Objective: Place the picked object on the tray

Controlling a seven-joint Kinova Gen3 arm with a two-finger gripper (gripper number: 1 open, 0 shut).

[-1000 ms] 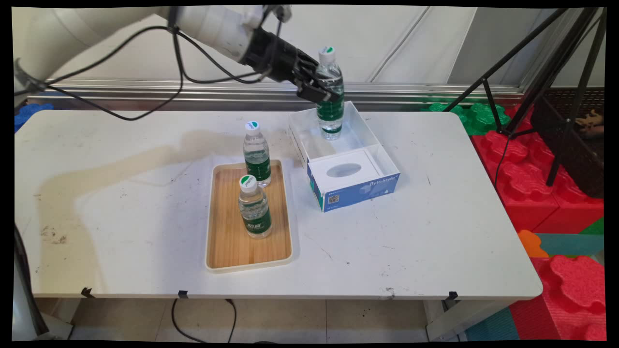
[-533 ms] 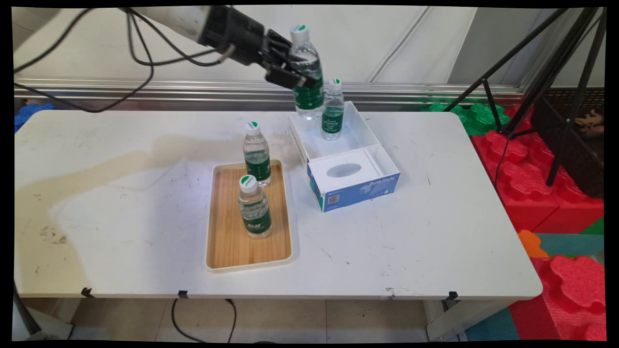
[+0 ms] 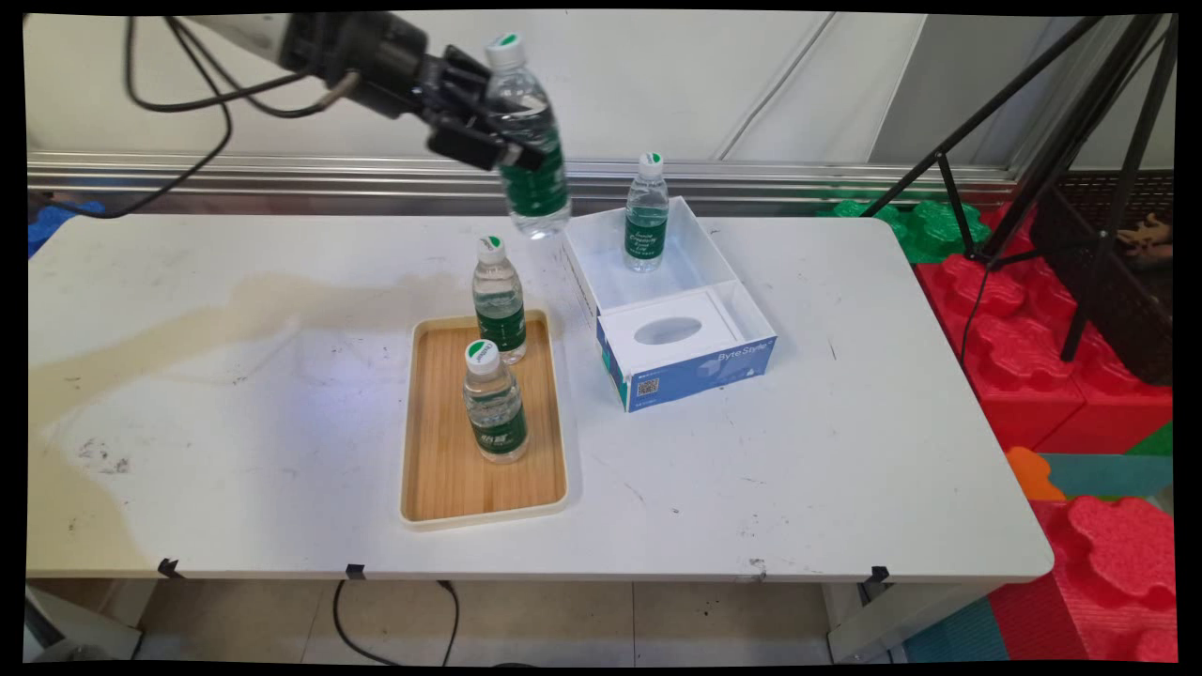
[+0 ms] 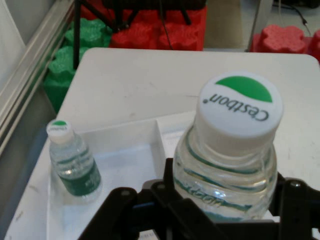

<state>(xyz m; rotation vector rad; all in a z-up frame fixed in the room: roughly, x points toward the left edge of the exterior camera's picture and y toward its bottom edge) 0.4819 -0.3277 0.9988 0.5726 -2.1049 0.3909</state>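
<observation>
My gripper (image 3: 493, 131) is shut on a clear water bottle (image 3: 528, 141) with a green label and white cap, held tilted high in the air above the table's far side, left of the box. In the hand view that bottle (image 4: 232, 150) fills the middle between the black fingers (image 4: 120, 210). A second bottle (image 3: 646, 214) stands upright in the far compartment of the blue-and-white box (image 3: 695, 361); in the hand view this bottle (image 4: 72, 162) shows at lower left. Two more bottles stand on the wooden tray (image 3: 451, 469): one at its far end (image 3: 498, 300), one near its middle (image 3: 493, 402).
The tray and box sit side by side mid-table. Black cables (image 3: 178, 103) hang from the arm at upper left. A black tripod (image 3: 1061, 141) and red and green foam blocks (image 3: 1042, 366) stand off the table's right side.
The gripper has lifted the bottle out of the box and carried it up and to the left, uncovering the second bottle that stays standing in the box.
</observation>
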